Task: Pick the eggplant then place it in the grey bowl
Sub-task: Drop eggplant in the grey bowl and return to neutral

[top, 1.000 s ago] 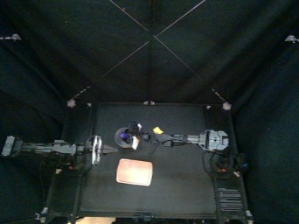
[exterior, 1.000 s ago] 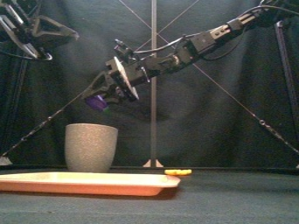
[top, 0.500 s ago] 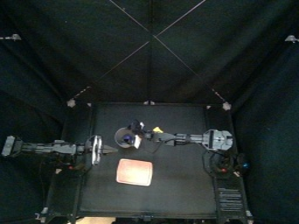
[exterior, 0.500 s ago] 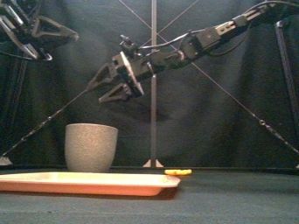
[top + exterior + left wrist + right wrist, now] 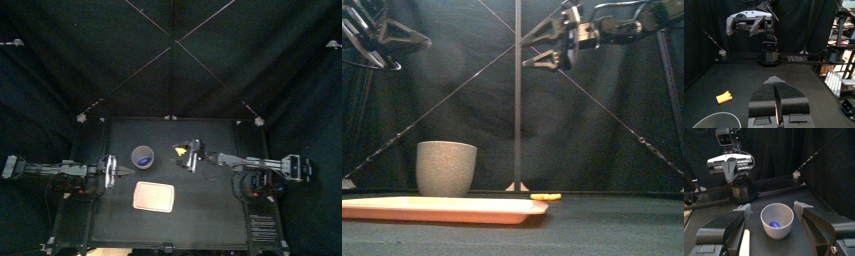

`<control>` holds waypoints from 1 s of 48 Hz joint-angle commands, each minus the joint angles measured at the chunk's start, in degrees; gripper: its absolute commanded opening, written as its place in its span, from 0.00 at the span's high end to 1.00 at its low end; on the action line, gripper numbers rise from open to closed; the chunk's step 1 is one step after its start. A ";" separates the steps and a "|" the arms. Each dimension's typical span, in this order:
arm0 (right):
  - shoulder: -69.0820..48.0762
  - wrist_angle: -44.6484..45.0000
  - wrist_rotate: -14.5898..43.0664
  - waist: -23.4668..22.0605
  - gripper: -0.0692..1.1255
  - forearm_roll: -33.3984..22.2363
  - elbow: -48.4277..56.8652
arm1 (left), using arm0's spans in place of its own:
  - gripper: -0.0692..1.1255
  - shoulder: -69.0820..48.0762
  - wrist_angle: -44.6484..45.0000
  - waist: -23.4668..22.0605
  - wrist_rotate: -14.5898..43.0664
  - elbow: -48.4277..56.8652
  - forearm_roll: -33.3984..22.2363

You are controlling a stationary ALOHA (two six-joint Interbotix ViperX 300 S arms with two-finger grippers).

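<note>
Arm on the right: we see it reach in from the right side, raised high over the tabletop (image 5: pixel 201 215), wrist tilted down toward the grey bowl (image 5: pixel 446 168).
Right gripper (image 5: pixel 543 55): jaws spread wide, released, touching nothing.
Eggplant (image 5: pixel 774 223): purple, lying inside the grey bowl, which stands upright behind the pink tray (image 5: pixel 436 208).
Left arm: we find it raised well above the tabletop's left side, apart from the bowl.
Left gripper (image 5: pixel 776 82): jaws pressed together on nothing.
Change: a second ago the right gripper clasped the eggplant just above the bowl; half a second ago we saw it already empty; now it has drawn back rightward and higher.
</note>
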 commanded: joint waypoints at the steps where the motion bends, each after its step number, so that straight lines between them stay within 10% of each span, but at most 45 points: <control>1: -9.05 -2.46 0.26 1.93 0.10 -0.88 5.89 | 0.96 0.09 -0.35 0.18 0.18 -0.70 0.00; 48: -38.32 0.70 1.05 7.91 0.10 -0.70 30.23 | 0.96 -0.09 -0.44 0.53 0.09 -0.62 0.00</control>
